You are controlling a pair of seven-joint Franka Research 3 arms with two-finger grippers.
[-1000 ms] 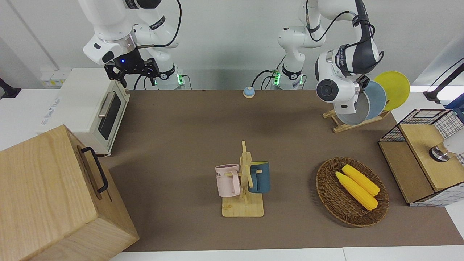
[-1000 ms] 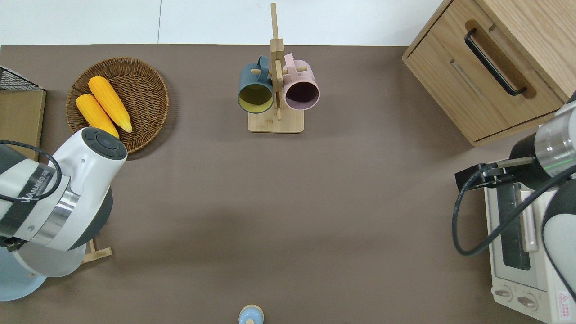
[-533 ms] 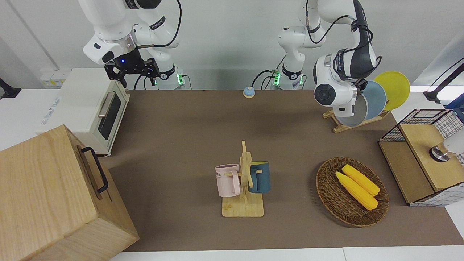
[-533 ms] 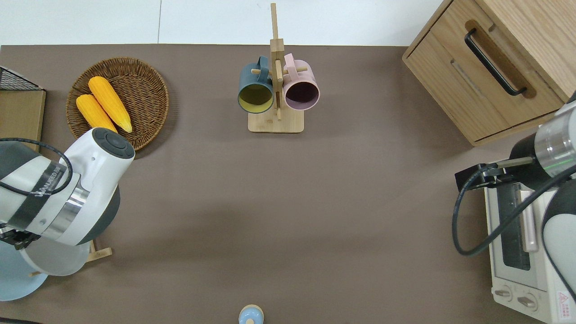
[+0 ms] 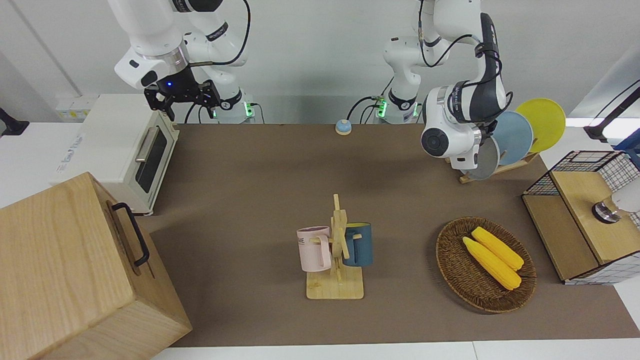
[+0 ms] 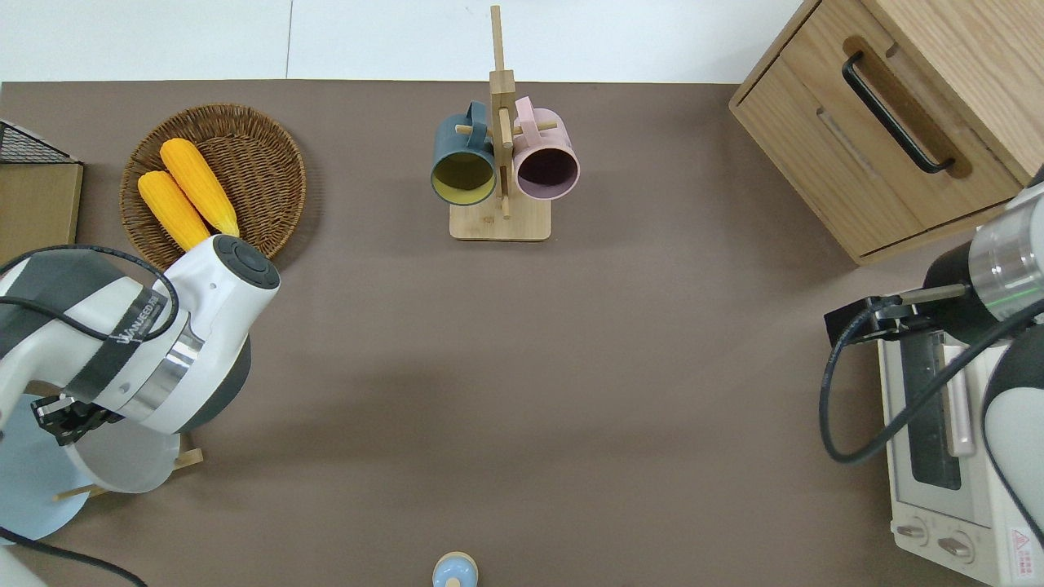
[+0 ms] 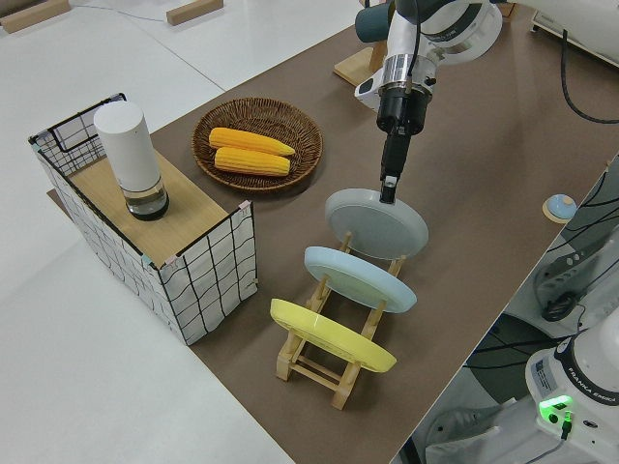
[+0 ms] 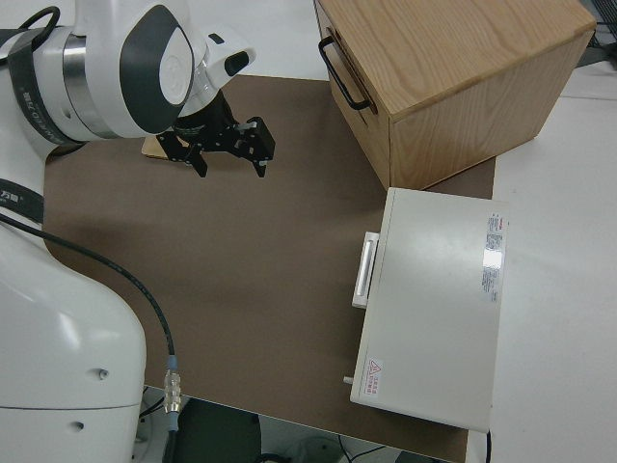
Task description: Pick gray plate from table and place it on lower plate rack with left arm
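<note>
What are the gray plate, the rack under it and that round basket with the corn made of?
Gray plate: smooth, matte, evenly coloured, probably plastic or glazed ceramic; the look leaves that open. Rack: pale bare wood, with rails and pegs. Basket: brown woven wicker, its weave plain to see.

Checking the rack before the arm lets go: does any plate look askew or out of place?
Nothing stands out. The gray plate, light blue plate and yellow plate lean in the lower plate rack, evenly spaced; the left gripper is at the gray plate's rim.
</note>
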